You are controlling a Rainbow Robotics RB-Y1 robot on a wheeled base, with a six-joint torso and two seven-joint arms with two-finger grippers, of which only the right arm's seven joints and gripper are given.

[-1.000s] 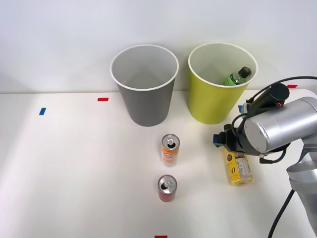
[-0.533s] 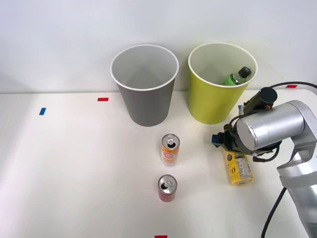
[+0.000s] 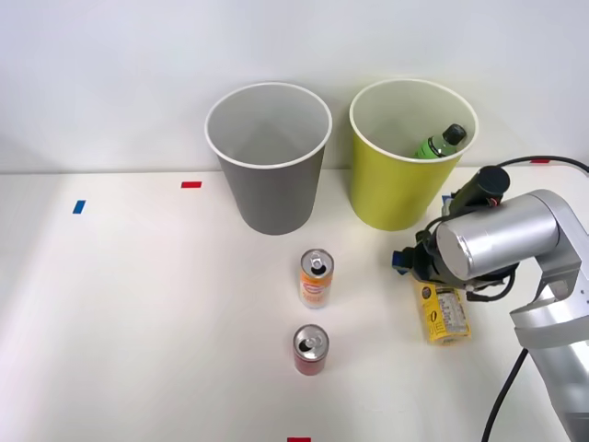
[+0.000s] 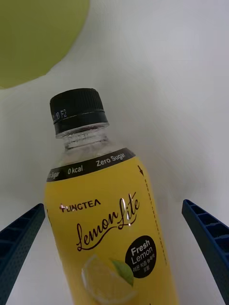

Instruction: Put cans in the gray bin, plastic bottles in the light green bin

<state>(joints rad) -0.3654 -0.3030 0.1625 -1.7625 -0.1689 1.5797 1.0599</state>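
Your right pincer (image 4: 114, 257) stands wide open, its two blue ribbed fingers (image 4: 19, 243) spread to either side of the yellow-labelled clear plastic bottle (image 4: 102, 224) without touching it. You can read the bottle's glossy label, "Lemon Lite", with a ridged black screw cap (image 4: 76, 110) above a clear ringed neck. That bottle (image 3: 443, 313) lies flat on the smooth white table (image 3: 138, 322), just in front of the light green bin (image 3: 400, 175), with its cap end under your brushed silver cylindrical wrist (image 3: 492, 241). A black cable (image 3: 502, 405) hangs from that arm.

Take the light green bin as your landmark: it is a tall, round, tapered lime tub with a pale rim and pale inside, standing upright. Inside it leans the green plastic bottle (image 3: 438, 142), black cap up toward the right side. Just to the bin's left, close but apart from it, stands the gray bin (image 3: 270, 180), of the same tapered shape, with a white rim.

In front of the gap between the two bins stands the slim orange-and-white metal can (image 3: 316, 279), upright, silver top showing. Farther out from the bins along the same line stands the dark red can (image 3: 309, 350), also upright. Small red (image 3: 190, 184) and blue (image 3: 78, 206) tape marks lie flat on the table well left of the bins.
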